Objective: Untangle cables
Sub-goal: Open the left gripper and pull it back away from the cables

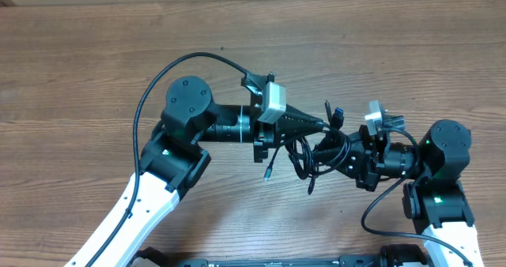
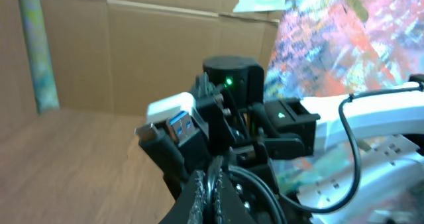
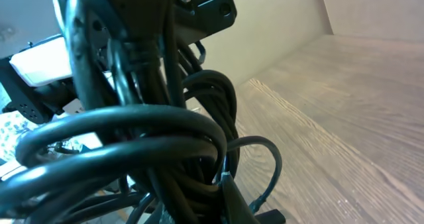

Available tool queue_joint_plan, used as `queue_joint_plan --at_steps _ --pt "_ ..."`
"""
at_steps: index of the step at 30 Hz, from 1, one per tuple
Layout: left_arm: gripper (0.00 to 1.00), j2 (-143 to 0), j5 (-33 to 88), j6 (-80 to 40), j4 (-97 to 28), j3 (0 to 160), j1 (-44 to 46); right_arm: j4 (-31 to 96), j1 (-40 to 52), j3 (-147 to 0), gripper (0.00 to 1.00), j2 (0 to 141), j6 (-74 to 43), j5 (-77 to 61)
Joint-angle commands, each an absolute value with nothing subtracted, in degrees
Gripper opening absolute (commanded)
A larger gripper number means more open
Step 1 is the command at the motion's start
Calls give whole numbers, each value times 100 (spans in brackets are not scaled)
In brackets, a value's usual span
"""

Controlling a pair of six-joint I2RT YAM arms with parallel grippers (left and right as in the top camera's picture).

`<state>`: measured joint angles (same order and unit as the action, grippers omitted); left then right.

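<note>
Entry: tangle of thin black flexible cables (image 1: 304, 155), bunched between the two arms above the brown wood-grain desk (image 1: 95, 62), its loops spilling toward the robot's side. Left gripper (image 1: 319, 125) is closed on the bundle, pointing right. Right gripper (image 1: 341, 151) is closed on it, pointing left, and the two tips sit just beside each other. The left one is higher, but the parting axis probably runs left–right. Black plug with blue insert (image 1: 337, 113) points away from the robot, while one loose end (image 1: 269, 172) trails leftward.
</note>
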<state>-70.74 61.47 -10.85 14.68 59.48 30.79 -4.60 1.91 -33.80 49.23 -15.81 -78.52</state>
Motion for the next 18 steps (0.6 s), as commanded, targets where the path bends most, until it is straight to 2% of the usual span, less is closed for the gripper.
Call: queue_joint_plan --at_steps 1,8,18 --pt "4 -7011 5516 -1476 1990 6090 3065 -423 213 -3420 4 4915 -1520 -7920" --pt "4 -7011 5170 -1984 2432 6090 2862 -421 213 -3420 4 4915 -1520 -7920" --pt "4 -7011 5041 -2904 2427 6090 2182 -401 213 -3420 4 4915 -1518 -7920"
